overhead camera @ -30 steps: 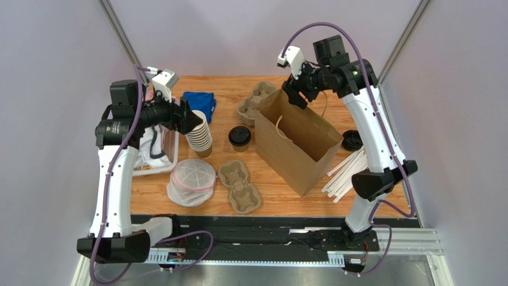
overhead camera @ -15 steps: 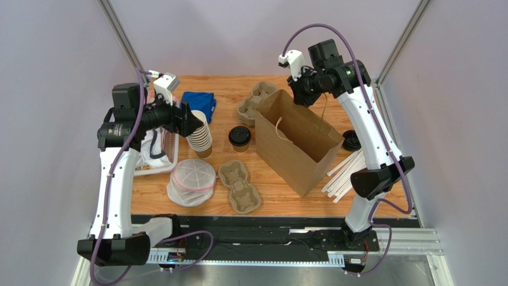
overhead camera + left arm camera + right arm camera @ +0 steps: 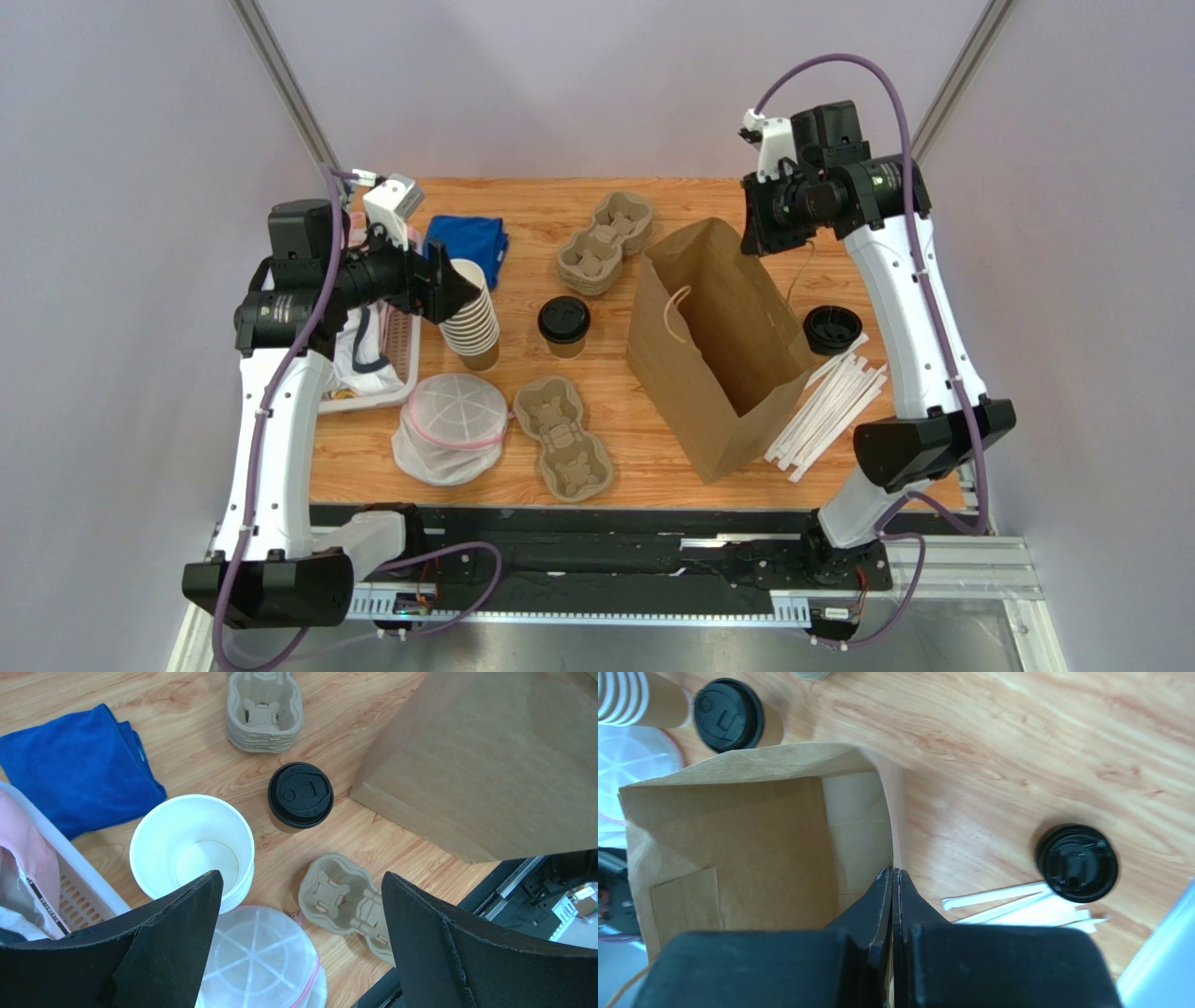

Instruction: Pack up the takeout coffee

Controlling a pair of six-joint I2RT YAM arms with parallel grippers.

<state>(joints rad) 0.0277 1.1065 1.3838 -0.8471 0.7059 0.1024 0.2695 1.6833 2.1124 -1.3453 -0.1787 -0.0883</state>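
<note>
**Takeout coffee (image 3: 564, 322) upright on the table (image 3: 645, 455), not yet in the paper bag (image 3: 718, 350)**

Top view. Takeout coffee with its black lid on, between the stack of cups (image 3: 473, 325) to its left and the paper bag to its right, touching neither. Left end effector (image 3: 452, 286) above the stack of cups, tilted down toward the coffee, near it but apart. Right end effector (image 3: 762, 233) at the far right corner of the bag mouth, well apart from the coffee, with the bag between them. Likely purpose: bag kept standing and gaping for a drop-in from the left side.

Left wrist view. Left end effector (image 3: 300, 877) spread wide, released, nothing between the fingers. Coffee (image 3: 300, 796) framed squarely in the gap, lower down on the table and beyond the tips, untouched. Stack of cups just beside one finger, a probable snag on any descent. Seemingly lined up for a grasp, not yet begun.

Right wrist view. Right end effector (image 3: 893, 876) clenched on the rim of the paper bag, paper edge running straight into the closed tips. Nothing visible inside the bag. Coffee (image 3: 729, 714) at the top left corner of the view, outside the bag, beyond the opposite wall. Loose lid (image 3: 1077, 862) and straws (image 3: 1018, 906) off to the other side on the table, apparently no part of this step.
</note>
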